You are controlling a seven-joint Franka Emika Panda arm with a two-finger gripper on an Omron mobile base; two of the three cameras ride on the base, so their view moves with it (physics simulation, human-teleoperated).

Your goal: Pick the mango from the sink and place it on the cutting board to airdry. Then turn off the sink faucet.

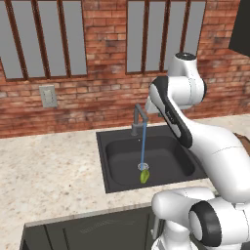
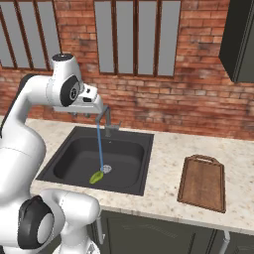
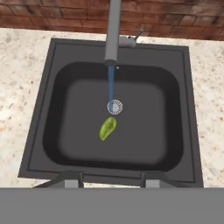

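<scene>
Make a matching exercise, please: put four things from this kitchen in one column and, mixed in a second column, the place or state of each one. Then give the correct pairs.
Column one:
1. mango
2. cutting board
3. sink faucet
4. drain

Column two:
A. lies bare on the counter, right of the sink
B. takes the falling water in the middle of the basin floor
C. lies on the basin floor beside the drain
D. is running, with a blue stream from its spout

Pairs: 1-C, 2-A, 3-D, 4-B
</scene>
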